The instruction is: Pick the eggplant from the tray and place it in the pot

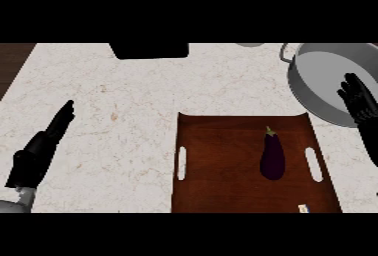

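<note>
- The eggplant (272, 159) lies on the wooden tray (221, 150), which sits at the near edge of the counter (111, 100), right of its middle. The eggplant is in the tray's right half, just beside the right handle slot, and nothing is touching it.
- The right robot hand (359, 102) is up by the counter's right edge, over the near side of the pot (325, 70). Its fingers are spread and straight, and it is holding nothing.
- The left robot hand (44, 145) rests near the left edge with its fingers straight, also empty.
- The pick has not begun, so I judge the step in hand to be the reach. The right robot hand should come back toward the near edge and settle over the eggplant's thick middle.
- The eggplant's long axis runs from near edge to far edge, almost parallel to the tray's sides. The stem points to the far edge and the rounded bulb to the near edge.
- Fingers and thumb should therefore close across the width, from left and right. The skin looks smooth and curved, so a grasp near either end might slip.
</note>
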`<action>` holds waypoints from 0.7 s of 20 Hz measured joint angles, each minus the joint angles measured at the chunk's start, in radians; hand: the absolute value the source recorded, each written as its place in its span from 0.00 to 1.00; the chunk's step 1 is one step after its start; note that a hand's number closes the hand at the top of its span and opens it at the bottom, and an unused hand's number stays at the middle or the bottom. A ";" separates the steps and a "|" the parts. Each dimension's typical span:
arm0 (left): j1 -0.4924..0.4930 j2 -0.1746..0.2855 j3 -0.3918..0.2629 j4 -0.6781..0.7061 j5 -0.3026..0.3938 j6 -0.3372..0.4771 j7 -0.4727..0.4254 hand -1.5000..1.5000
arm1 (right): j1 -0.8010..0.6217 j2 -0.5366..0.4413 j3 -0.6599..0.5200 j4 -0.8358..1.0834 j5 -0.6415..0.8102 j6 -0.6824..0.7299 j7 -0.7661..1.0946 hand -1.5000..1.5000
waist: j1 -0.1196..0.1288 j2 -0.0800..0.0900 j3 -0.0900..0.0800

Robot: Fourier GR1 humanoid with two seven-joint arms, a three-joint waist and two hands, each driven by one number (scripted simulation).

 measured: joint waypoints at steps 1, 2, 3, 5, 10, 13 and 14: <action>0.004 -0.009 0.002 -0.006 -0.001 0.007 -0.007 0.50 | 0.028 0.014 -0.026 0.004 -0.009 -0.010 -0.041 1.00 | 0.002 0.002 -0.003; 0.001 -0.022 0.008 -0.013 0.003 0.019 -0.006 0.50 | 0.052 0.043 -0.053 0.001 -0.023 -0.032 -0.090 1.00 | -0.003 0.002 -0.004; 0.008 -0.038 0.018 -0.018 0.013 0.033 -0.015 0.50 | 0.074 0.075 -0.089 -0.005 -0.046 -0.058 -0.139 1.00 | -0.012 -0.001 -0.004; 0.014 -0.072 0.044 -0.026 0.038 0.064 -0.030 0.50 | 0.105 0.149 -0.171 -0.015 -0.112 -0.106 -0.229 1.00 | -0.040 -0.010 -0.002; 0.030 -0.179 0.070 -0.065 0.097 0.120 -0.071 0.50 | 0.264 0.333 -0.326 0.107 -0.200 -0.260 -0.318 0.00 | -0.063 -0.001 -0.003; 0.040 -0.237 0.053 -0.081 0.100 0.144 -0.098 0.50 | 0.330 0.448 -0.366 0.121 -0.299 -0.268 -0.480 0.00 | -0.048 0.000 -0.005; 0.040 -0.248 0.051 -0.079 0.100 0.146 -0.109 0.50 | 0.350 0.472 -0.360 0.123 -0.337 -0.265 -0.544 0.00 | -0.042 0.001 -0.006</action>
